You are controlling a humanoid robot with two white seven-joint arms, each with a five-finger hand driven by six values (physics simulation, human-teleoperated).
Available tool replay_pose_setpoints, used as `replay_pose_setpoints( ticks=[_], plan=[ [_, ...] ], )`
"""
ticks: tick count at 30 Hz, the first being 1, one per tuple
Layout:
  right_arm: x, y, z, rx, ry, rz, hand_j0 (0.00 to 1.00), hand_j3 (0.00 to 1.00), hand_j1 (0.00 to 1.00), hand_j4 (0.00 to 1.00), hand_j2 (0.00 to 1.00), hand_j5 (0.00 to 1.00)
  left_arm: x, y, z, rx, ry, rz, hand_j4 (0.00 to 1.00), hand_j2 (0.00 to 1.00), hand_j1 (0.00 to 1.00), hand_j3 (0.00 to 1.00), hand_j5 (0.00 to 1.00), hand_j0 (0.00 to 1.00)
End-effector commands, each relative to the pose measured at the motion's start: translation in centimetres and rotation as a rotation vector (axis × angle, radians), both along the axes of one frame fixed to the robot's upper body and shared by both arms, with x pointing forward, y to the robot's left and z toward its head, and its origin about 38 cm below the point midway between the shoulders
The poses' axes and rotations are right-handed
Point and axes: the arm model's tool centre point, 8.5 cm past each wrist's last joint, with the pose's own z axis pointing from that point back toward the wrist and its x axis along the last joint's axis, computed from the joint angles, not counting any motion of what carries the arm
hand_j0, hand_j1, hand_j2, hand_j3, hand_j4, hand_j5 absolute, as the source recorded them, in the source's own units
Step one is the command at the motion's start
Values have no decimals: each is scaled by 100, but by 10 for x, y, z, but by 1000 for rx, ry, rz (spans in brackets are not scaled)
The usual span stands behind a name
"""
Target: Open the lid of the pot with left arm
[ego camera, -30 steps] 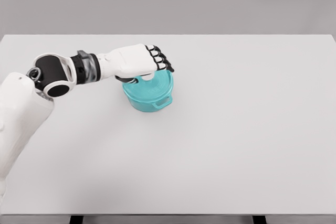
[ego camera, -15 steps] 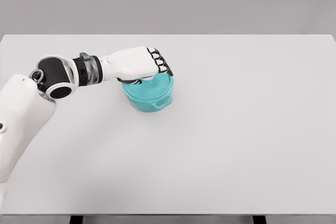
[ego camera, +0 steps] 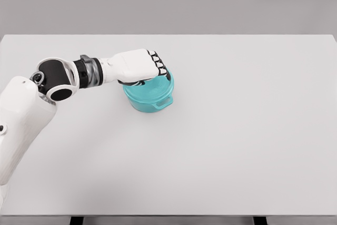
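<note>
The left arm [ego camera: 31,109] comes in from the lower left, bends at a black and white elbow joint, and runs its forearm almost level to the right across the counter [ego camera: 237,146]. The left hand [ego camera: 141,67] lies palm down on top of the pot [ego camera: 150,94], its fingers [ego camera: 160,67] curled downward over the lid [ego camera: 152,85]. They seem to be closing on the lid's knob, though the knob itself is hidden beneath the palm. The fingers show black joints between white segments; the wrist has a grey ribbed collar.

The pot is teal, round and squat, with a smooth matte finish and a small loop handle [ego camera: 164,102] on its near right side. It stands on the counter left of centre, toward the far half. The counter is a plain, smooth, pale grey slab.
</note>
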Motion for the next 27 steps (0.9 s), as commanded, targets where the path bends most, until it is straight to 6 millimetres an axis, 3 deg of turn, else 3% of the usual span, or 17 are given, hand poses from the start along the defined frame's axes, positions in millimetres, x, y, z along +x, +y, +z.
replay_pose_setpoints(
  ticks=[1, 27],
  plan=[
    [0, 0, 0, 0, 0, -1, 100, 100, 100, 100, 100, 100, 0, 1, 0, -4, 2, 2, 74, 74, 74, 74, 74, 74],
    [0, 0, 0, -1, -2, -1, 100, 100, 100, 100, 100, 100, 0, 2, -1, -8, 7, 4, 63, 63, 63, 63, 63, 63]
  ],
)
